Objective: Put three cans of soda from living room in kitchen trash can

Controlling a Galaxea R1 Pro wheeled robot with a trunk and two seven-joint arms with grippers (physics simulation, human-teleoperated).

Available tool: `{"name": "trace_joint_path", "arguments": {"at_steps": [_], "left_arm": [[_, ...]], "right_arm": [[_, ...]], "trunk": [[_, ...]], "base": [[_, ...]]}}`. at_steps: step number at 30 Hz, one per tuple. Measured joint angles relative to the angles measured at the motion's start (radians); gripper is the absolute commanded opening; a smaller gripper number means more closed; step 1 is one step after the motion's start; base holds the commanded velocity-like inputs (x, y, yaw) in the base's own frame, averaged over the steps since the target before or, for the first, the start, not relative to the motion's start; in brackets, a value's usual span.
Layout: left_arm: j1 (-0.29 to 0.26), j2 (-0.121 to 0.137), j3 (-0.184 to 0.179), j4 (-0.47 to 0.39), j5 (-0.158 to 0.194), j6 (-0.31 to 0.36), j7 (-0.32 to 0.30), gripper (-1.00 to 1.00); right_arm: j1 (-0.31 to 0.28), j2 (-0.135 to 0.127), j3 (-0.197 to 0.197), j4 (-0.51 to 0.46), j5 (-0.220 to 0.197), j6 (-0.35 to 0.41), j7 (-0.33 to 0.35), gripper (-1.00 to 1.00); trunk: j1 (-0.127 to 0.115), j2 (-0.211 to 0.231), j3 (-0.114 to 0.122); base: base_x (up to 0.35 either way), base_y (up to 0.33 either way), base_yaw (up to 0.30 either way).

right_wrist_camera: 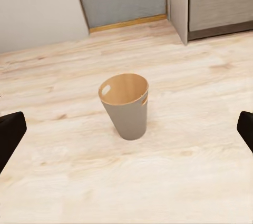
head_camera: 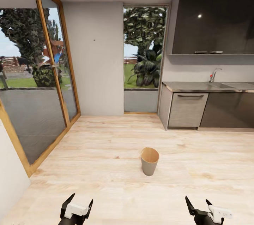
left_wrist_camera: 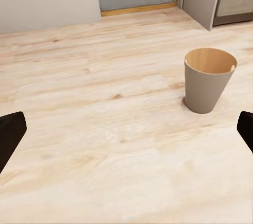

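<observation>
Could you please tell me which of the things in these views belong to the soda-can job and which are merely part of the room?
Belongs to the job:
- trash can, upright on the wood floor
- left gripper, open, holding nothing
- right gripper, open, holding nothing

Just there:
- kitchen cabinets
- countertop
- faucet
- glass doors

A: What stood on the counter (head_camera: 197, 86)?
B: A faucet (head_camera: 214, 75) beside the sink (head_camera: 229, 85), near its back edge.
A: Elsewhere?
B: Wood-framed glass doors (head_camera: 35, 76) showed garden trees.
</observation>
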Motion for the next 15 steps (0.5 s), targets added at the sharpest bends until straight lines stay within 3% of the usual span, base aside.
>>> {"name": "trace_joint_path", "arguments": {"at_steps": [15], "left_arm": [[0.0,0.0,0.001,0.0,-0.001,0.001,-0.001,1.0]], "right_arm": [[-0.001,0.0,0.0,0.0,0.012,0.0,0.0,1.0]], "trunk": [[0.0,0.0,0.0]], "base": [[0.193,-0.235,0.24]]}}
